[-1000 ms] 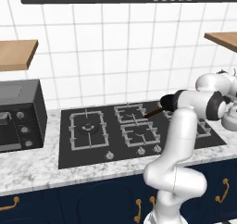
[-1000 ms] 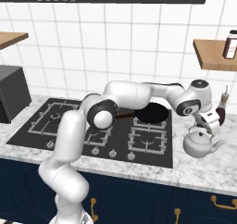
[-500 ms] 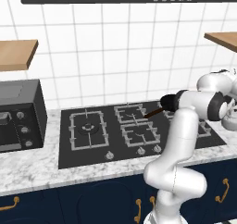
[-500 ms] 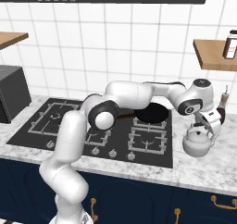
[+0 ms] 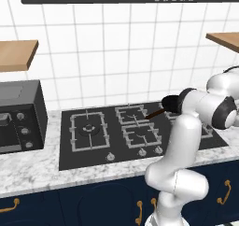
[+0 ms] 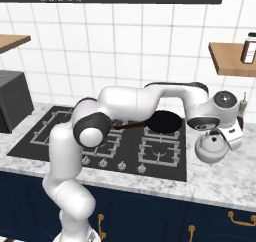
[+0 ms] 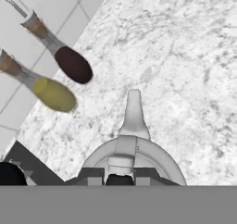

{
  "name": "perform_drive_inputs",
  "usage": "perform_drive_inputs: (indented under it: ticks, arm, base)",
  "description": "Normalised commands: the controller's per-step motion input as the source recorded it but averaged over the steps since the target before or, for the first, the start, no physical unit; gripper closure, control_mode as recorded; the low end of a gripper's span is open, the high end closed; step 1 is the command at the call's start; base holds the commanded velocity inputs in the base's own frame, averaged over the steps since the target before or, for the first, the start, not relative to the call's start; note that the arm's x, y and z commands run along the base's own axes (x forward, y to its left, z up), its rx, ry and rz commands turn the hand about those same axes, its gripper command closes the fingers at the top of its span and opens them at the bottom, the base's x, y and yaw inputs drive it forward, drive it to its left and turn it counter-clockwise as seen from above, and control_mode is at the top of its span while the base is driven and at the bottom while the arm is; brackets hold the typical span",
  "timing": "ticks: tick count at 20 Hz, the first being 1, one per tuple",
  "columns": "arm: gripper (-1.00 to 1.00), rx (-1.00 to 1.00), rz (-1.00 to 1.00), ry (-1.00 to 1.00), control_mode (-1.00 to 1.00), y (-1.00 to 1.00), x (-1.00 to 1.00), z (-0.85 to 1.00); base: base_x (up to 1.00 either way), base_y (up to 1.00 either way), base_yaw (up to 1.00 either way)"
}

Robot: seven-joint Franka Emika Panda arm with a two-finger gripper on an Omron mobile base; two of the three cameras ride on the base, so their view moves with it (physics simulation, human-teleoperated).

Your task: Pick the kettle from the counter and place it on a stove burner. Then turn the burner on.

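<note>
Kettle [image 6: 214, 147] located at the right end of the counter [image 6: 235, 181], just right of the black glass cooktop [image 6: 165, 171], beside the white arm's wrist. Whether its base rests on the marble or hangs just clear of it: not determinable. Gripper [image 7: 119, 174] positioned directly above the kettle lid, clenched on the kettle's top at the handle; dark finger tips [image 7: 91, 176] seen pressed close on either side of the lid centre in the hand view. Spout [image 7: 134, 111] seen pointing away from the gripper over speckled marble in that view.

Two bottles noted on the counter against the tiled wall, one with dark contents [image 7: 69, 61], one with yellow contents [image 7: 51, 92], set side by side and apart from the kettle.

Black frying pan [image 6: 162, 122] found on the far right burner of the cooktop, long handle [image 5: 155, 114] reaching left over the middle grates. Widest burner [image 5: 88, 129] at the left of the cooktop, under a single square grate, bare. Row of knobs [image 5: 111, 157] along the near edge of the cooktop.

Arm extended to the right across the cooktop, elbow over the near middle grates in the right base view.

Dark toaster oven [image 5: 18, 117] at the left end of the counter. Wooden shelf [image 6: 231, 60] on the right wall carrying a dark jar [image 6: 249, 48]. Navy cabinets [image 6: 150, 216] with brass handles below the counter.
</note>
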Motion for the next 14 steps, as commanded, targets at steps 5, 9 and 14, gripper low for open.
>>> perform_drive_inputs:
  ticks: [5, 9, 14]
  arm:
    - [1.0, 0.0, 0.0, -0.06, -1.0, 0.77, -0.5, 1.0]
    - [1.0, 0.04, 0.0, -0.04, -1.0, 1.0, -0.08, 0.91]
    - [1.0, 0.0, 0.0, -0.11, -1.0, 1.0, -0.01, 0.47]
  base:
    - [0.0, 0.0, 0.0]
    - [0.0, 0.0, 0.0]
    - [0.0, 0.0, 0.0]
